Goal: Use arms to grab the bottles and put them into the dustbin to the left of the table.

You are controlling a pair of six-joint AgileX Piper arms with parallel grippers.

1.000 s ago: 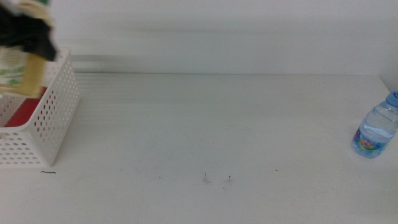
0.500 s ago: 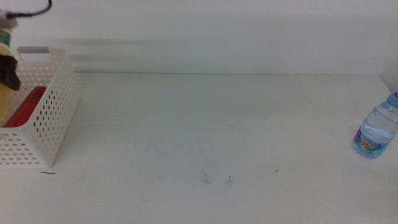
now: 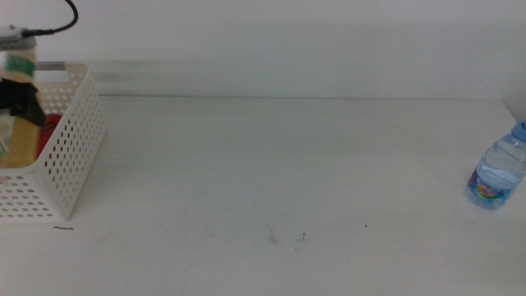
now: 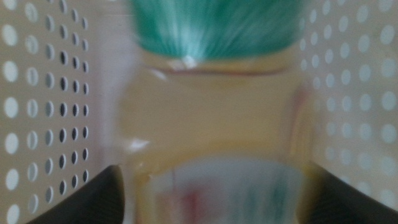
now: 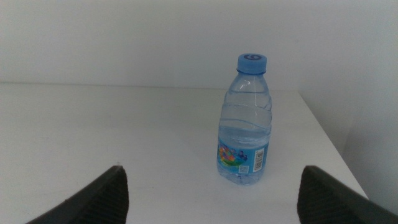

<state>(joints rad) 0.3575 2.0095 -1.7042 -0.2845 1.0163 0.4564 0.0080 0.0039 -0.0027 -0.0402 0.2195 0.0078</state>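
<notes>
My left gripper point(image 3: 20, 97) hangs inside the white perforated dustbin point(image 3: 70, 156) at the table's left end. The yellow juice bottle point(image 3: 16, 141) with the green label is between its fingers. In the left wrist view the juice bottle point(image 4: 211, 118) is streaked with blur and fills the gap between the spread jaws of my left gripper point(image 4: 214, 183), while the dustbin wall point(image 4: 37, 112) is sharper. The red cola can point(image 3: 51, 128) lies in the dustbin. The water bottle point(image 3: 496, 174) stands upright at the table's right edge. My right gripper point(image 5: 211, 180) is open, short of the water bottle point(image 5: 244, 124).
The white table point(image 3: 288, 164) carries a few small dark specks point(image 3: 288, 238) near its front. A black cable point(image 3: 57, 23) arcs above the dustbin. The table's right edge point(image 5: 329, 149) runs close to the right of the water bottle.
My left gripper carried the juice bottle from above the dustbin's rim down into the dustbin. The bottle now sits lower, between the gripper's fingers. The water bottle and the right arm have not moved.
</notes>
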